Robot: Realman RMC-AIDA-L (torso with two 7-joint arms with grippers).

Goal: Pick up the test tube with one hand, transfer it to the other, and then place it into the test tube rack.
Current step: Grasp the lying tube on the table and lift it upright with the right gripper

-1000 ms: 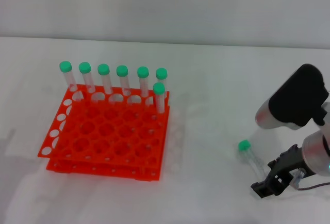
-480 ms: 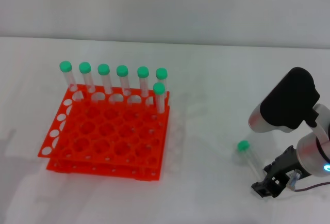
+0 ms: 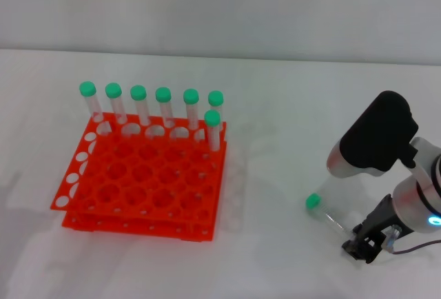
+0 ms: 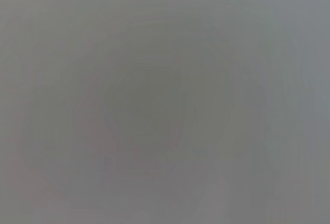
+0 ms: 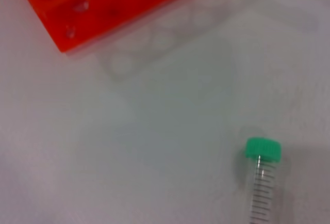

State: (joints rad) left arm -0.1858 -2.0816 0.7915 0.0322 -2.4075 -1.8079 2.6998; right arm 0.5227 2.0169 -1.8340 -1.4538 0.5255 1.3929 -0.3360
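Shifted since a second ago: test tube (image 3: pixel 324 211) now with green cap nearer the test tube rack (image 3: pixel 141 178), right gripper (image 3: pixel 363 245) partly closed. Well off to its left, rack holding seven capped tubes. Tube slanted, tip at the gripper, apparently clamped for lifting; grip itself impossible to confirm. Left gripper out of sight.
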